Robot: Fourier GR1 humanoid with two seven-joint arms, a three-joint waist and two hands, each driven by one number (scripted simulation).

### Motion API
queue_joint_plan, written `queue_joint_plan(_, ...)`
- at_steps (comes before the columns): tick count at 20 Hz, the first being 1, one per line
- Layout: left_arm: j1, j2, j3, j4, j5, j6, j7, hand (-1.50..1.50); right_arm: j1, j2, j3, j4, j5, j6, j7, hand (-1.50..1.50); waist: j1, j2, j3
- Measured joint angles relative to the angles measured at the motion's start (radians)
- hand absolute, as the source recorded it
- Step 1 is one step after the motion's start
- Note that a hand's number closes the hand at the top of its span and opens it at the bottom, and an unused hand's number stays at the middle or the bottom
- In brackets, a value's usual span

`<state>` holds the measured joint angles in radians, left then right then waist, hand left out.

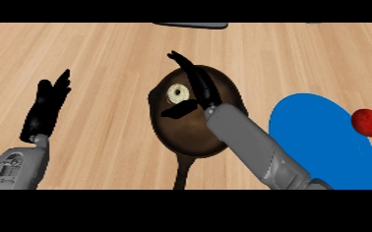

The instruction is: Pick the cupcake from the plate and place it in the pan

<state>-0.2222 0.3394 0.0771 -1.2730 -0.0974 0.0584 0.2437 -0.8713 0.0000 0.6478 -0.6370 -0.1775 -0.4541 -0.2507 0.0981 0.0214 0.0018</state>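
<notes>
One dark pan [190, 128] on the wooden counter [109, 49], near the middle, its handle running toward the lower edge. One cupcake [176, 93], pale-topped, inside the pan, in its upper left part. One blue plate [312, 137] to the right of the pan, just beside it, cut by the right edge. One red thing [362, 122] at the right edge, by the plate's rim, only partly in view; cannot tell what. One grey object [193, 25] at the top edge, well apart from the pan, mostly cut off.

Right hand [196, 89] over the pan, forearm crossing the pan's right rim from the lower right. Fingers [190, 69] stretched straight up past the pan's far rim, thumb [178, 111] spread out to the left below the cupcake; fingers and thumb apart, the cupcake just beside the palm in the gap, not clasped.

Left hand [49, 108] at the left, resting open, fingers up and relaxed, well apart from the pan.

Open bare counter across the whole upper band and between the left hand and the pan; tighter room on the right, between pan and plate.
</notes>
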Motion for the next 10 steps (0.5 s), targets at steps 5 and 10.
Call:
queue_joint_plan(5, 0.026, 0.009, 0.024, 0.007, 0.005, 0.000, -0.019, 0.00, -0.068, 0.000, -0.066, 0.061, -0.085, -0.026, -0.033, -1.50, -0.031, -0.006, -0.001)
queue_joint_plan(10, 0.046, 0.008, 0.053, 0.041, 0.002, 0.018, -0.049, 0.00, -0.067, -0.067, -0.159, 0.072, -0.117, 0.021, -0.048, -1.50, -0.074, -0.015, -0.002)
